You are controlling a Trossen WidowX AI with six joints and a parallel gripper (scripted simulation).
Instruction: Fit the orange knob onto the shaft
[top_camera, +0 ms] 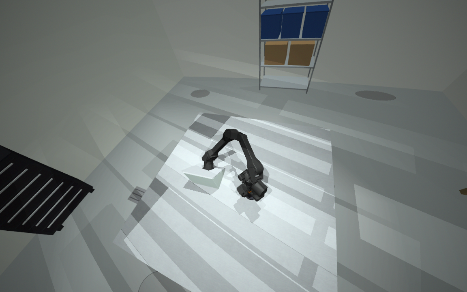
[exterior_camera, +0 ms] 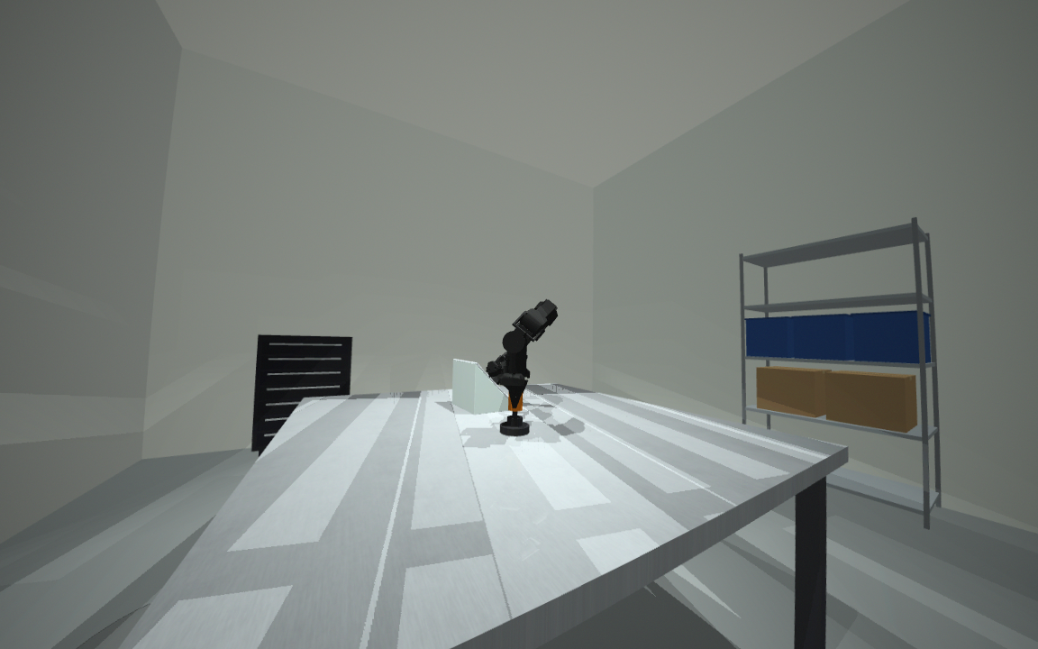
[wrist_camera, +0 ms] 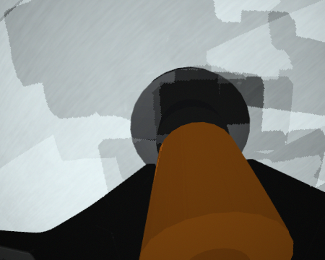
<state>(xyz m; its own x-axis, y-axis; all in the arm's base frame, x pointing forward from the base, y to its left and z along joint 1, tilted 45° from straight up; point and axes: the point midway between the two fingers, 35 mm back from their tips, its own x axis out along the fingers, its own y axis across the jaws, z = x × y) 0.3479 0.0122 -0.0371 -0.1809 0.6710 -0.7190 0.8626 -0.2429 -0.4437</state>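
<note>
While upright, 1 orange knob (wrist_camera: 213, 180) sits between the jaws.

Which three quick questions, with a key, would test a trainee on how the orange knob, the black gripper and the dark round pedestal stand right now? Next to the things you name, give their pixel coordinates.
1. True or false: the black parallel-jaw gripper (exterior_camera: 514, 406) (wrist_camera: 199, 170) is open and holding nothing.
2. Multiple choice: in the exterior view, the orange cylindrical knob (exterior_camera: 515, 401) (wrist_camera: 206, 177) is (a) lying beside the dark round pedestal (exterior_camera: 514, 429) (wrist_camera: 144, 123), (b) upright above its wide base, (c) on the grey metal shelf rack.
3. Fill in the blank: the boxes one shelf below the blue ones on the grey metal shelf rack (top_camera: 260, 78) (exterior_camera: 926, 476) are coloured ____.

Key: 1 false; 2 b; 3 brown.
</note>
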